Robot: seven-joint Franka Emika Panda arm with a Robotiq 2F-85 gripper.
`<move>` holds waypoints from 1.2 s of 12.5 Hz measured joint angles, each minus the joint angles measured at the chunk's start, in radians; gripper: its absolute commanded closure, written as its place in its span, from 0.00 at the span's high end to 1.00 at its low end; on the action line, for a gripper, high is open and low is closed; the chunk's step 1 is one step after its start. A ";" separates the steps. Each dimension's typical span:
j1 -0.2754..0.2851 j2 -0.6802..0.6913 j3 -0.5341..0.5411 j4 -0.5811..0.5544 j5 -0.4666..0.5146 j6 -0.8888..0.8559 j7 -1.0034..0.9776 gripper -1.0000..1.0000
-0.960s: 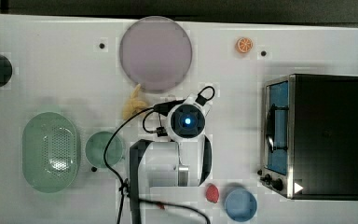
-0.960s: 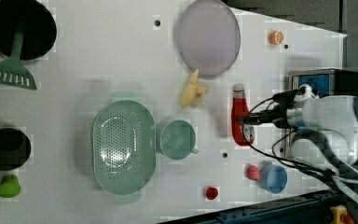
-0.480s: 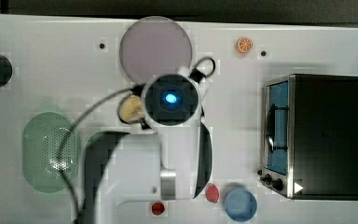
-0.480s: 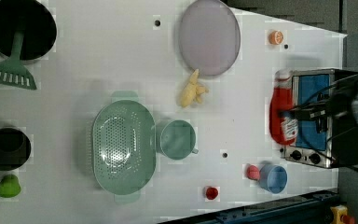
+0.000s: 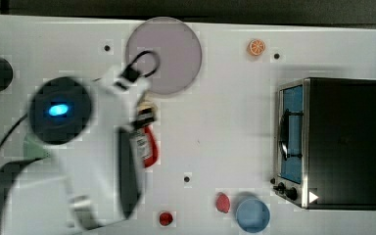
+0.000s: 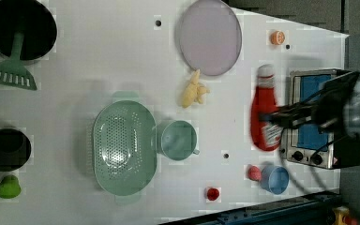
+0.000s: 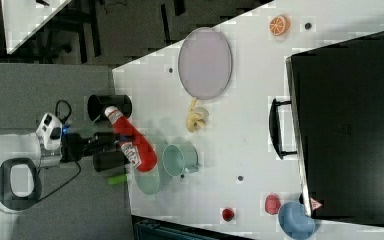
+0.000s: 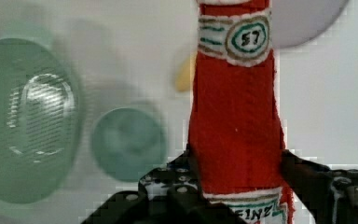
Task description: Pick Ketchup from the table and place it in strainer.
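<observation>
- Since the earlier frames, we have carried the ketchup [image 6: 264, 114] up off the bench and away from the spot beside the yellow lump [image 6: 193, 90]; in the top view the arm now covers the part of the bench where the strainer [image 6: 123, 146] sits.
- Our gripper [image 8: 235, 186] is clamped on the ketchup at its lower body, one jaw on each side, just above the printed label; the neck band and cap point away from the wrist.
- We hold the ketchup in the air, clear of the bench; nothing touches it except the jaws.
- The strainer is empty, with the green mug [image 6: 178, 139] touching or almost touching its rim on the side towards the toaster oven [image 6: 312, 116].
- What could go wrong, as we judge it:
  - The bottle looks soft and is held low, so a quick swing could tilt it in the jaws.
  - Releasing too early could land it in or on the green mug, because the mug lies close to the strainer.
  - Coming in low, the long bottle could clip the strainer's rim and shove it.
</observation>
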 measured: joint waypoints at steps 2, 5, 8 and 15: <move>0.020 0.031 0.100 -0.002 0.006 -0.001 0.157 0.60; 0.049 0.116 0.253 -0.031 0.010 0.099 0.384 0.60; 0.087 0.221 0.361 -0.063 0.002 0.254 0.582 0.60; 0.136 0.433 0.396 -0.160 -0.089 0.580 0.778 0.86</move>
